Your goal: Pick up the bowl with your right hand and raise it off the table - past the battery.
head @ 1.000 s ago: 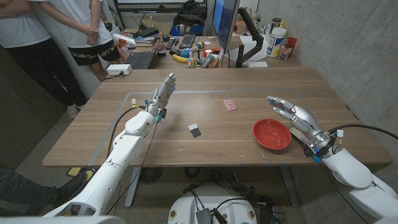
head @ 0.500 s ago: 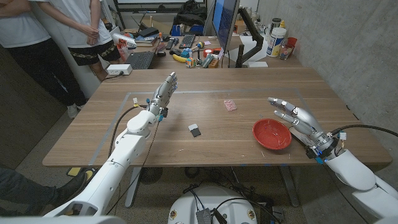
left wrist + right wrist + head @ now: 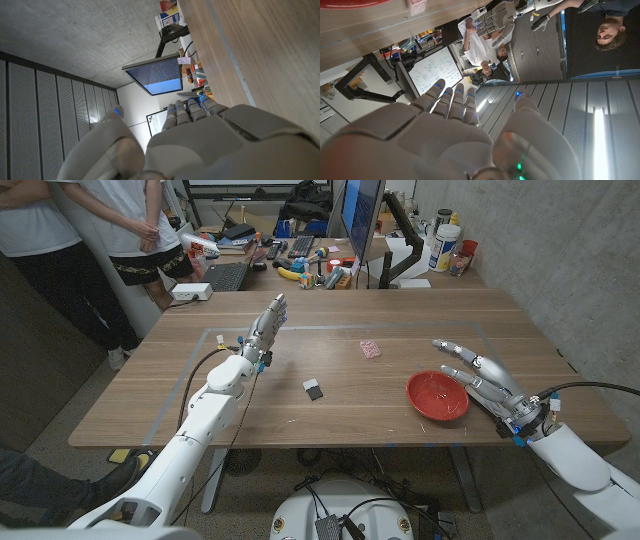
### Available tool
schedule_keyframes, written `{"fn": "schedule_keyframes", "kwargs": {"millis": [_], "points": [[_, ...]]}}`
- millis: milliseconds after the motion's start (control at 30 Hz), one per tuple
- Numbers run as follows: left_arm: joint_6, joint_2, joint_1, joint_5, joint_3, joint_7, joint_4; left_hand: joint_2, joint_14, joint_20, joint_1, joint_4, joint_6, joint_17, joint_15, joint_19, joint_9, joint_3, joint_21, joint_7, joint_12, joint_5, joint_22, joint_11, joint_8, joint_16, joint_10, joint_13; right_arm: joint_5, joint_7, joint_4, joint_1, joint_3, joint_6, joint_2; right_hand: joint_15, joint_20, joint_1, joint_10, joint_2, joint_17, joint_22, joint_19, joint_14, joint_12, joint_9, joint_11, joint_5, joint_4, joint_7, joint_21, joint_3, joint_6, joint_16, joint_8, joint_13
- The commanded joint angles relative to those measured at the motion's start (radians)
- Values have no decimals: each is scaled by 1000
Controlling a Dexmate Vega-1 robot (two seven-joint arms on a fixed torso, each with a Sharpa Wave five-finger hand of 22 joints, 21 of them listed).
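Desk [image 3: 350, 395] scene: right hand [image 3: 478, 372], fingers spread and empty, has drifted right of the bowl [image 3: 436, 396]; grasp not begun.

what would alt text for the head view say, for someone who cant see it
A robot's open right hand hovers just right of a red bowl on a wooden table, not touching it. Its open left hand is raised over the table's left side, with a small dark battery and a pink packet lying between the hands.
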Motion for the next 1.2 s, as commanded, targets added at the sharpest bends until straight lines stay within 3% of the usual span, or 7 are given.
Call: {"fn": "schedule_keyframes", "kwargs": {"millis": [33, 800, 1200], "points": [[-5, -5, -12, 2, 4, -6, 8, 6, 3, -52, 9, -2, 6, 5, -3, -1, 3, -3, 2, -3, 0, 2, 4, -3, -1, -1, 8, 5, -89, -9, -22, -33, 60, -17, 24, -2, -8, 9, 4, -6, 5, 5, 9, 12, 5, 5, -6, 6, -5, -6, -2, 5, -2, 3, -5, 3], [12, 5, -2, 0, -4, -3, -5, 8, 5, -51, 11, -2, 9, 5, -1, -1, 3, -7, 1, -2, 0, 2, 4, -1, -1, 0, 10, 5, -276, -25, -87, -83, 144, -83, 64, 1, -4, 24, -7, -2, 5, 6, 1, 6, -1, 5, -5, 18, -10, -7, -13, 10, -24, 0, -12, 3], [2, -7, -24, 1, 4, -16, 31, 9, 5, -48, 11, -1, 9, 5, 2, -3, 3, -9, 1, 1, 0, 2, 4, -1, -1, 0, 11, 5, -356, -37, -139, -125, 197, -119, 82, 9, 2, 28, -29, -16, 6, 6, -17, -16, -9, 5, -3, 25, -12, -4, -24, 5, -53, -5, -16, 3]]}}
